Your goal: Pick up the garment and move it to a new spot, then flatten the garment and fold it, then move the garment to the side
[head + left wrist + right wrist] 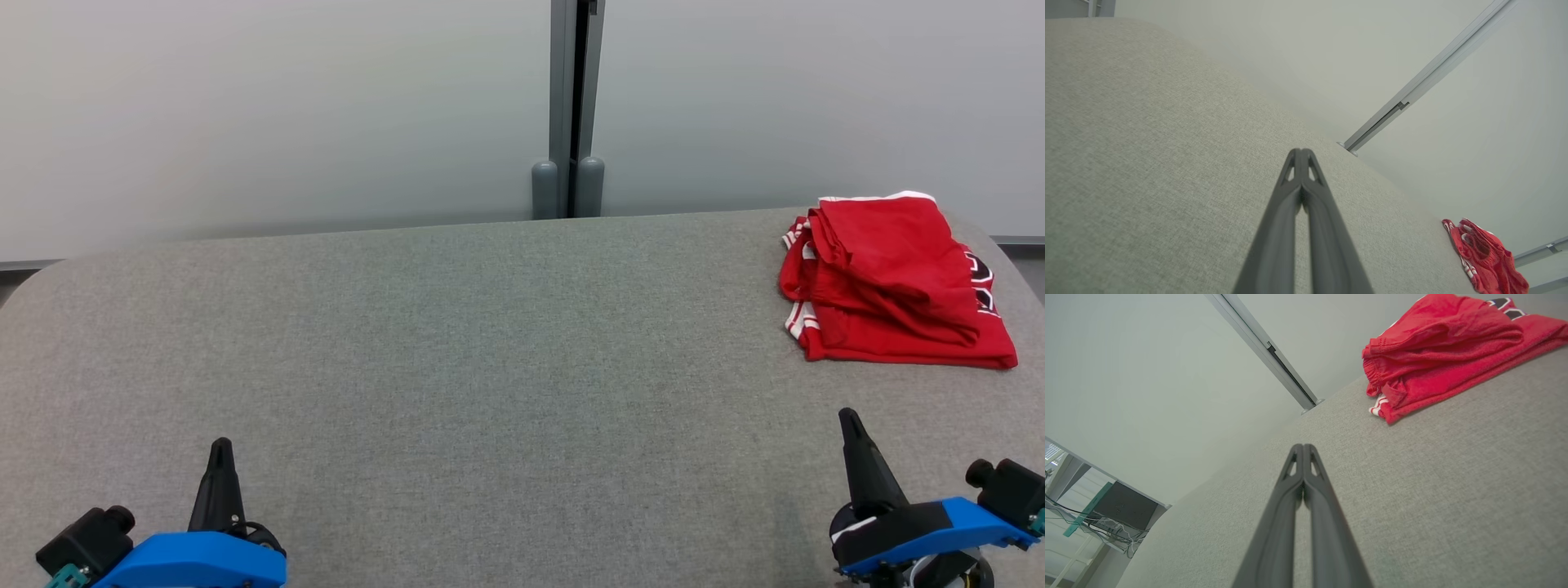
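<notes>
A red garment (890,282) with white and black trim lies folded in a loose stack at the far right of the grey fabric table (457,343). It also appears at the lower right of the left wrist view as the garment (1484,257) and at the upper right of the right wrist view as the garment (1445,347). My left gripper (220,447) rests shut and empty at the near left, its tips pressed together in the left wrist view (1301,152). Near the front right, my right gripper (849,416) is shut and empty, a short way in front of the garment, tips together (1303,446).
A pale wall with a grey vertical post (569,106) runs behind the table's far edge. The table's corners are rounded. In the right wrist view a shelf with dark equipment and cables (1106,514) stands beyond the table's left end.
</notes>
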You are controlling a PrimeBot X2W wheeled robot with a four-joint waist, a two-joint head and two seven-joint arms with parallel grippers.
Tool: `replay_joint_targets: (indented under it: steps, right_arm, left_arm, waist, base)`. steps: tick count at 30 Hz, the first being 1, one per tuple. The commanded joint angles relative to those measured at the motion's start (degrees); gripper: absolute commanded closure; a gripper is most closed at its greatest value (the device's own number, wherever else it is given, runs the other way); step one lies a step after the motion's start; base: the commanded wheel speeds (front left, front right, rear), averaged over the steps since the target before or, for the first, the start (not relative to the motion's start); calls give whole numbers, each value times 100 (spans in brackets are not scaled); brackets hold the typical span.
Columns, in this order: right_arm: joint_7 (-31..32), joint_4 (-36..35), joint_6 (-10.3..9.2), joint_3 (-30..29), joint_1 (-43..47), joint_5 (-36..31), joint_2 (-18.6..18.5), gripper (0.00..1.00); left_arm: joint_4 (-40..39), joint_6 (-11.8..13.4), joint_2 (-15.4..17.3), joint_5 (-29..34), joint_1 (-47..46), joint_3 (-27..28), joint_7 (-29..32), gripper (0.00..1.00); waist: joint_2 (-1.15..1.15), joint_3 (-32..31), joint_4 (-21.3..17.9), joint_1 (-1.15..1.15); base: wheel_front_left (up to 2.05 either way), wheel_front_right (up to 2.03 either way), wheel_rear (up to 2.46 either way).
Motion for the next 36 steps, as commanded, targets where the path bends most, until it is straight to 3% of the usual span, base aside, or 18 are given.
replay_joint_targets:
  steps: [1, 36]
  right_arm:
    - [42, -81, 0, -25, -155, 206, -32, 100]
    - [447, -63, 1, -131, -262, 2618, -45, 100]
  left_arm:
    - [-60, -25, 12, -173, -199, 30, 33, 100]
    - [47, -278, -147, -2432, -461, 300, 526, 100]
  waist:
    - [0, 0, 2, 0]
    - [0, 11, 59, 0]
  base:
    - [0, 0, 0]
    - [0, 0, 0]
